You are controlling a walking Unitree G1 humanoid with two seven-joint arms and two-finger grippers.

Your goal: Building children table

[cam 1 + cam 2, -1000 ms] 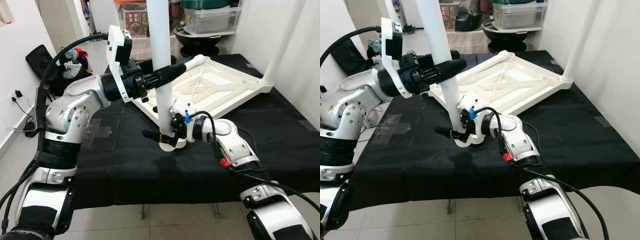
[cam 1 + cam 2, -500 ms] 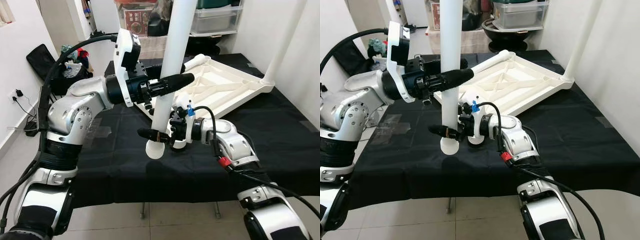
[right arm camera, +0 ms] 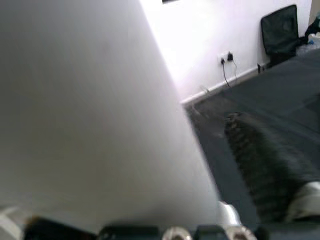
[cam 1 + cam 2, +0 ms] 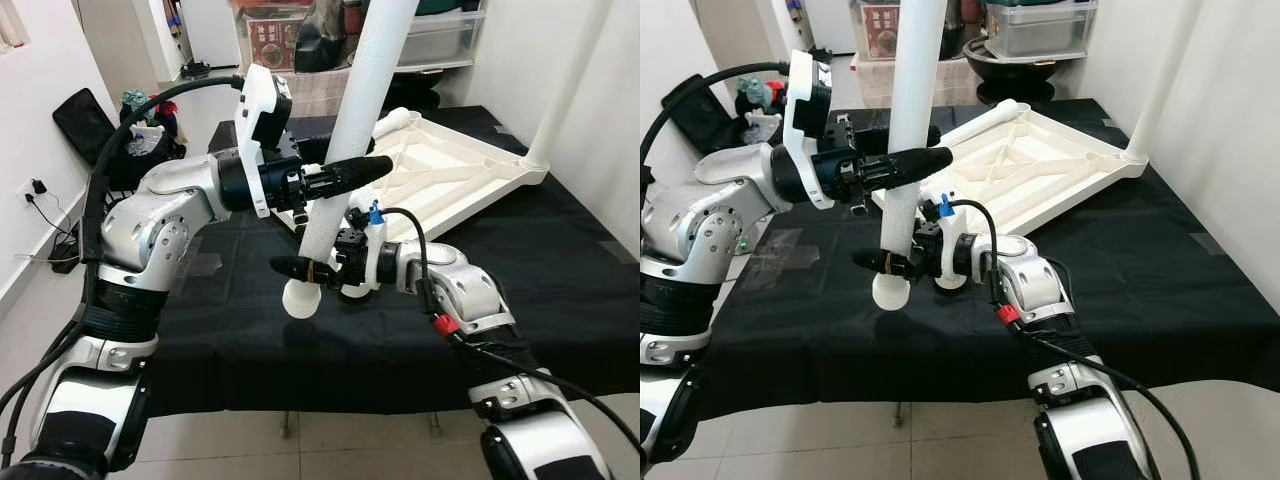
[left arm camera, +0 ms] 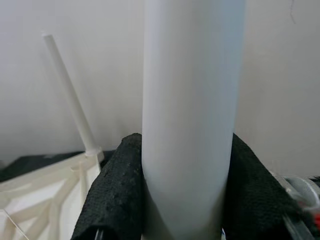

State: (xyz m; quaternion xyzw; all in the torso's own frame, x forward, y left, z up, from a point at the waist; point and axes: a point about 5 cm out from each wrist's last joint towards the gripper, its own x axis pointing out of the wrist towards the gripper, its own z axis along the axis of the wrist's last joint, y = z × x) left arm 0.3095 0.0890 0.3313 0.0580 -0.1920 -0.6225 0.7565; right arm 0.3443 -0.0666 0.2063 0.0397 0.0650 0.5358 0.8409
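A lived-in room of a home, used as a work spot: white walls, a tiled floor, a wall socket with a plugged cable, stacked storage boxes, a black bag and toys, around a black-clothed table

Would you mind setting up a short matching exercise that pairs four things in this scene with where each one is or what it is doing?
Things:
1. left gripper
2. right gripper
3. white table top
4. loose table leg

States:
A. lies upside down on the black cloth, one leg already standing at its far corner
B. has its fingers open around the leg near its rounded lower end
C. held off the table, tilted, top leaning to the robot's right
D. clamps the leg higher up, about mid-shaft

Pairs: 1-D, 2-B, 3-A, 4-C
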